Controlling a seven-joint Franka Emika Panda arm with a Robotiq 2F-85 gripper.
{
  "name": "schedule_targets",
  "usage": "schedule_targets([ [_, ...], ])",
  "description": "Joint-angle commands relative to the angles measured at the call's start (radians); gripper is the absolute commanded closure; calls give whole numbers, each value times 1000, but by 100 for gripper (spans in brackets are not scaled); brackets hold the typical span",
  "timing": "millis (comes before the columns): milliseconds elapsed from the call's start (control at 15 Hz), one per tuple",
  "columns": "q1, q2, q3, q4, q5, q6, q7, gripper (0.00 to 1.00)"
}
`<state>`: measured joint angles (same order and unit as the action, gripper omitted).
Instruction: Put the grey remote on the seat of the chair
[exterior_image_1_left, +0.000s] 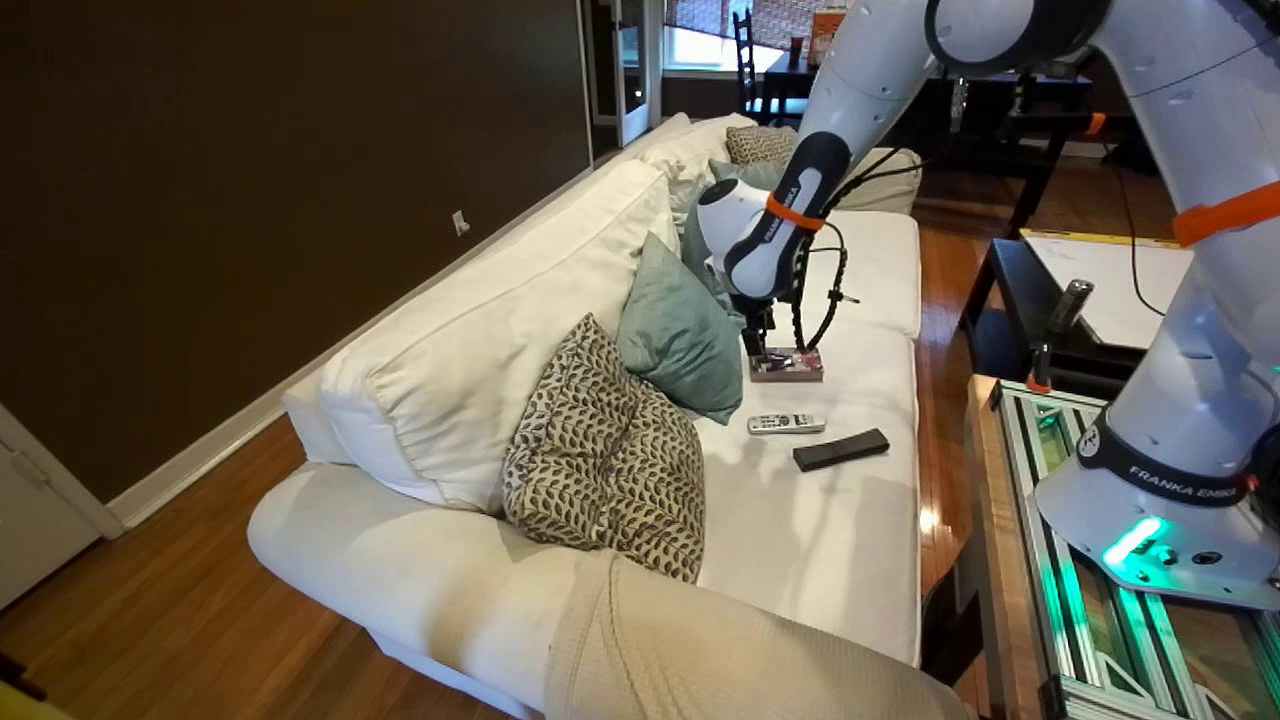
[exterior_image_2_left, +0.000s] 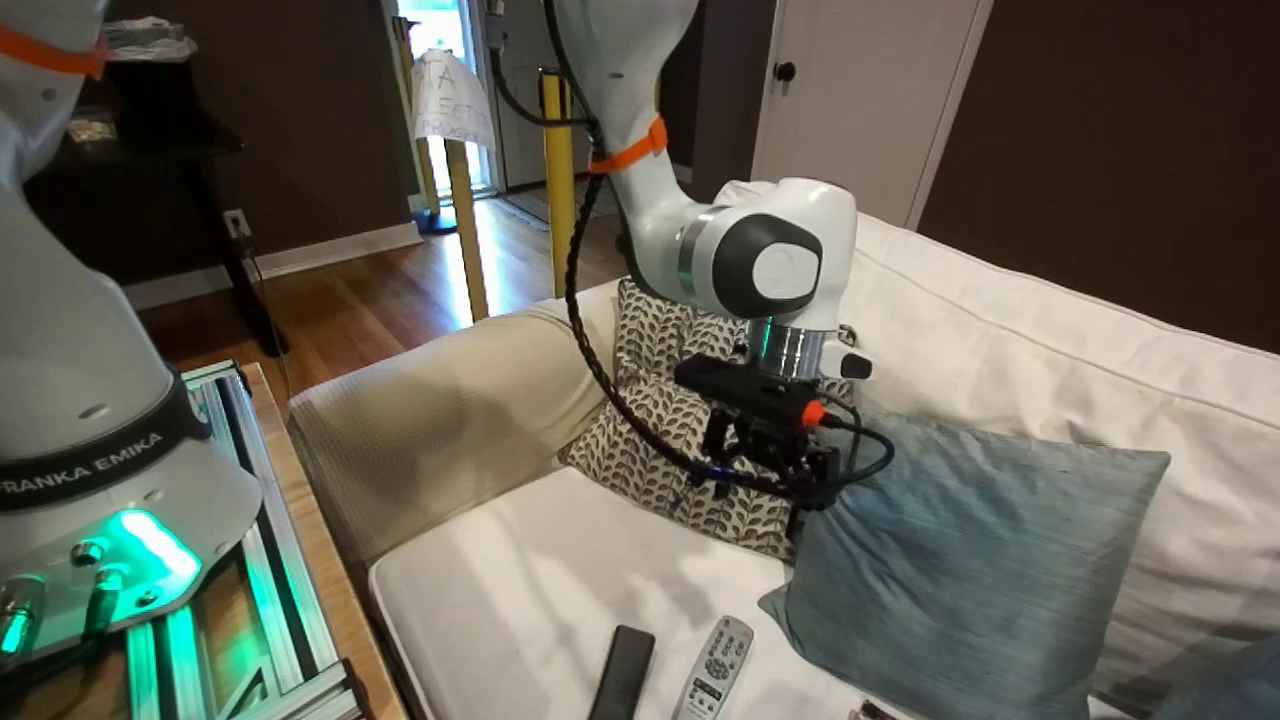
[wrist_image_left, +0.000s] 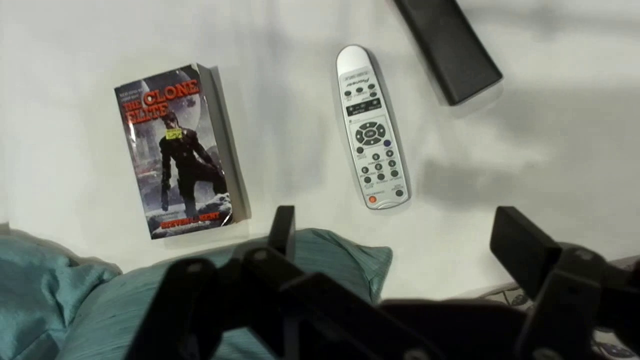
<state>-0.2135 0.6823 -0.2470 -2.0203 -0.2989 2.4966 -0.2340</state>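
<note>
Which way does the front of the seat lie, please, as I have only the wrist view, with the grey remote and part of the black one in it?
Observer: Past the black remote; in an exterior view it lies nearer the front of the seat than the grey remote does.
Operator: Thank you; what stands beyond the bottom right of my picture?
Observer: The armrest, with the patterned pillow beside it.
Operator: And does anything glow on the base, please?
Observer: Yes, a green light, seen in both exterior views.
</note>
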Motion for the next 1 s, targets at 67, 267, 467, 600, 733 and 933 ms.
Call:
schedule_targets([
  [67,-16,-114,16,-46,30,-115,14,0],
  [267,-6,-157,10,-49,19,-158,44,0],
  [467,0,-193,6,-57,5,-161,68,0],
  [600,-11,-165,11,-25,2,-150,56,0],
  [733,-11,-170,11,-23,2,-150,59,0],
  [933,-11,-167,11,-22,2,-150,59,0],
])
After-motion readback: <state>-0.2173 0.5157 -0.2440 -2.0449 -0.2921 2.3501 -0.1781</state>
